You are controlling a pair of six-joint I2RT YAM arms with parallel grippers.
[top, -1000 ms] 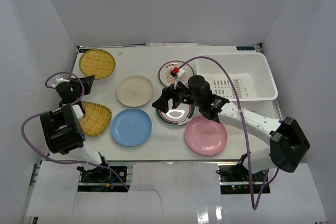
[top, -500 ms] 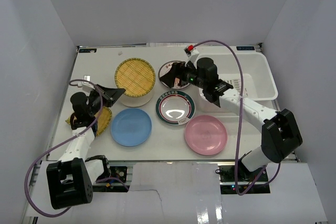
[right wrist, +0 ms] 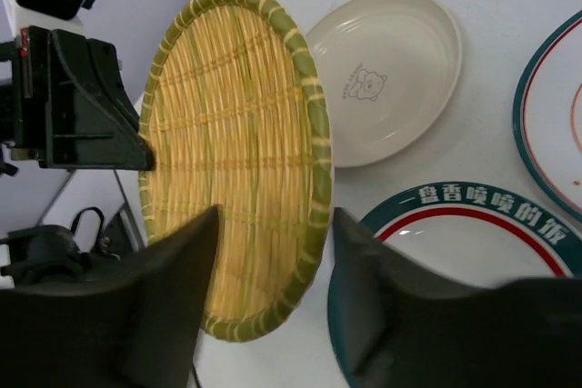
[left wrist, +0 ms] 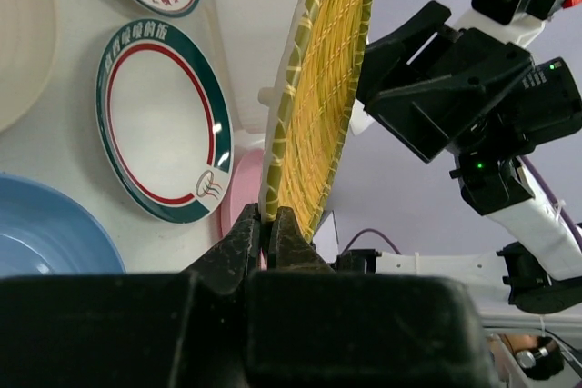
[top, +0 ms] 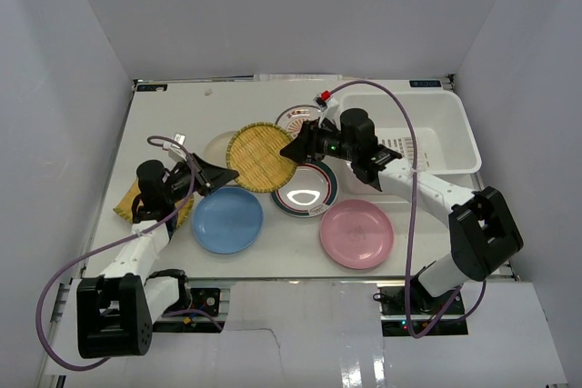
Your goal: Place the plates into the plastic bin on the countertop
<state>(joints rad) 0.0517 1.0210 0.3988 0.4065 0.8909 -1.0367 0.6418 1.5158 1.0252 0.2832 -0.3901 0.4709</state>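
My left gripper is shut on the rim of a yellow woven plate, holding it tilted above the countertop. My right gripper straddles that plate's opposite edge, jaws apart, one finger on each side of the rim. On the countertop lie the cream plate, blue plate, green-rimmed plate, pink plate and sunburst plate. A second woven plate lies under the left arm. The white plastic bin stands at the back right.
A white perforated insert lies inside the bin. Purple cables loop from both arms over the table. White walls enclose the left, back and right sides.
The left gripper has carried the woven plate rightward and nearer. The right gripper now has the woven plate's edge between its fingers, and its jaws have narrowed.
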